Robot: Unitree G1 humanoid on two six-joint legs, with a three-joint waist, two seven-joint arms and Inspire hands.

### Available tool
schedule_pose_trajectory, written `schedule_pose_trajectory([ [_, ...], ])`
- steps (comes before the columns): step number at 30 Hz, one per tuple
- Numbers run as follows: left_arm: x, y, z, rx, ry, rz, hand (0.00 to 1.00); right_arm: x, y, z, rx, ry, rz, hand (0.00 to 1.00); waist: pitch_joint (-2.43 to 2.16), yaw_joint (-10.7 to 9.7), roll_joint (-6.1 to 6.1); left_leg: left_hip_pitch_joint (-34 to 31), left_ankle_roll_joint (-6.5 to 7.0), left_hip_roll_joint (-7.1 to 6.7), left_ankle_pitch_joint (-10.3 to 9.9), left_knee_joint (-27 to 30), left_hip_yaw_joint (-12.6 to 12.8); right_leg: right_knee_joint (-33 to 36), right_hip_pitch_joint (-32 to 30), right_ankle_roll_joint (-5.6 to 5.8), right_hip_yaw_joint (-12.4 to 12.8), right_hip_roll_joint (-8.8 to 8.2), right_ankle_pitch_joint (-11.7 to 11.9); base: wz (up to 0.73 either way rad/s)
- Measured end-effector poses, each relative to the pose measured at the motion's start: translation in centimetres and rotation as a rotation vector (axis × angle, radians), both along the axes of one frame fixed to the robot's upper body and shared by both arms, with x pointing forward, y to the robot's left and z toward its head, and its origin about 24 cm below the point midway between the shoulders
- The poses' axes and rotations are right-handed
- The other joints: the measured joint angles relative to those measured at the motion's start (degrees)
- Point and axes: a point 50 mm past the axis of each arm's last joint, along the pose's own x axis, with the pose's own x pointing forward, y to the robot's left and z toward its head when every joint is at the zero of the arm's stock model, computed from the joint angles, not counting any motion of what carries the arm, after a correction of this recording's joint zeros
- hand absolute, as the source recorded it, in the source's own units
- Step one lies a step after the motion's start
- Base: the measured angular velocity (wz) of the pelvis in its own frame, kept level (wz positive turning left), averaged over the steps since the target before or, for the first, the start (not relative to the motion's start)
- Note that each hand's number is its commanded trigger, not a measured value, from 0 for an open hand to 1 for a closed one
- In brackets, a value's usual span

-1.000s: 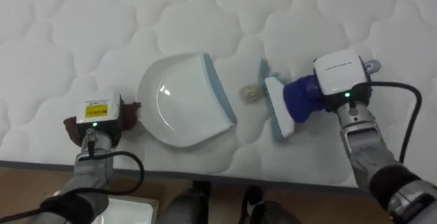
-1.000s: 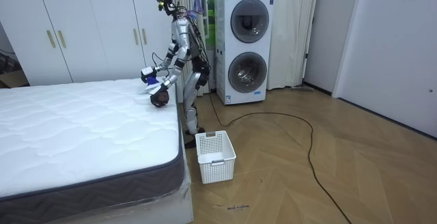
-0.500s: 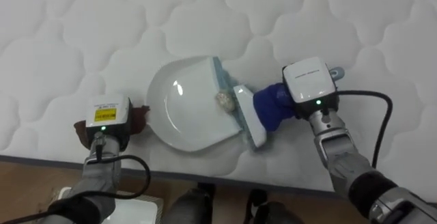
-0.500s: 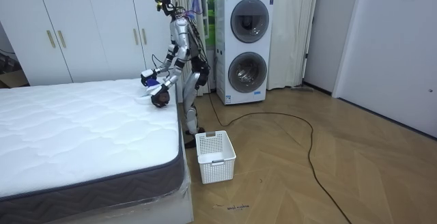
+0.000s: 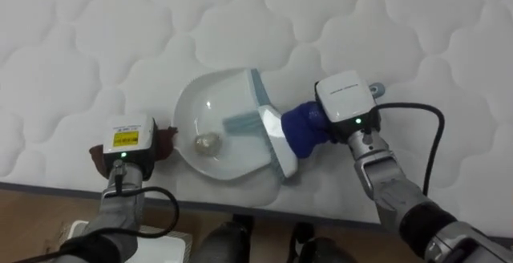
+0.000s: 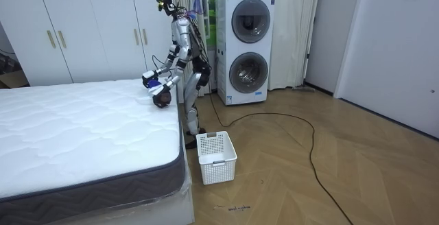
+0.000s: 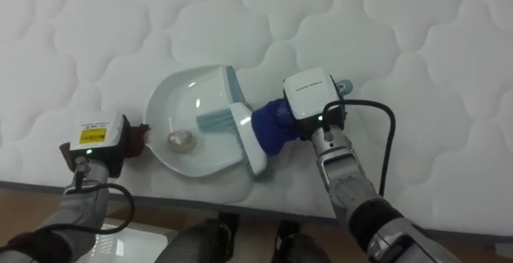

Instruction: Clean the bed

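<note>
A white dustpan [image 5: 210, 107] lies on the quilted white mattress [image 5: 385, 22] near its front edge. A small crumpled scrap [image 5: 208, 142] rests inside the pan. My left hand [image 5: 128, 141] is at the pan's left side, shut on its handle. My right hand [image 5: 346, 107] is shut on the blue handle of a brush [image 5: 300, 127]. The brush's white head and pale blue bristles reach over the pan's lip into it. The right eye view repeats this: dustpan [image 7: 188, 103], scrap [image 7: 178, 139], brush [image 7: 268, 127], left hand [image 7: 92, 141], right hand [image 7: 309, 95].
In the room view I stand bent over the bed's [image 6: 75, 136] far corner. A white laundry basket [image 6: 216, 158] sits on the wooden floor beside the bed. Stacked washing machines [image 6: 247, 46] and white wardrobes [image 6: 89, 26] line the back wall.
My right hand swept the brush leftward, pushing the scrap from the mattress over the lip into the dustpan. The left hand and pan stayed in place.
</note>
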Motion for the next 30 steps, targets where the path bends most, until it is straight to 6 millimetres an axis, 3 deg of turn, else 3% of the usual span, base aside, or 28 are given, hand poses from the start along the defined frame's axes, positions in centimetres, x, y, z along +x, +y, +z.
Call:
schedule_pose_trajectory([
  [17, -0.5, -0.5, -0.7, -0.009, 0.023, 0.010, 1.00, 0.0, -0.6, -0.4, 0.081, 0.075, -0.073, 1.00, -0.17, 0.0, 0.21, 1.3, 0.02, -0.48, 0.0, -0.3, 0.2, 0.9, 0.8, 0.01, -0.1, -0.83, -0.6, 0.00],
  [26, -0.8, -0.4, -0.9, -0.022, 0.033, 0.000, 1.00, -1.0, -3.3, -1.3, 0.128, 0.129, -0.140, 1.00, -0.26, -0.4, 0.00, 3.1, 0.12, -0.58, -0.1, -0.7, 0.4, 0.7, 2.4, 0.16, 0.7, -0.81, -0.7, 0.00],
  [30, -1.3, 0.2, -1.3, -0.051, 0.051, 0.035, 1.00, -1.4, -4.6, -2.0, 0.233, 0.179, -0.241, 1.00, -0.27, -1.9, -0.03, 4.9, 0.16, -0.69, -0.1, -1.1, 0.3, 0.2, 4.2, 0.38, 1.1, -0.71, -0.8, 0.01],
])
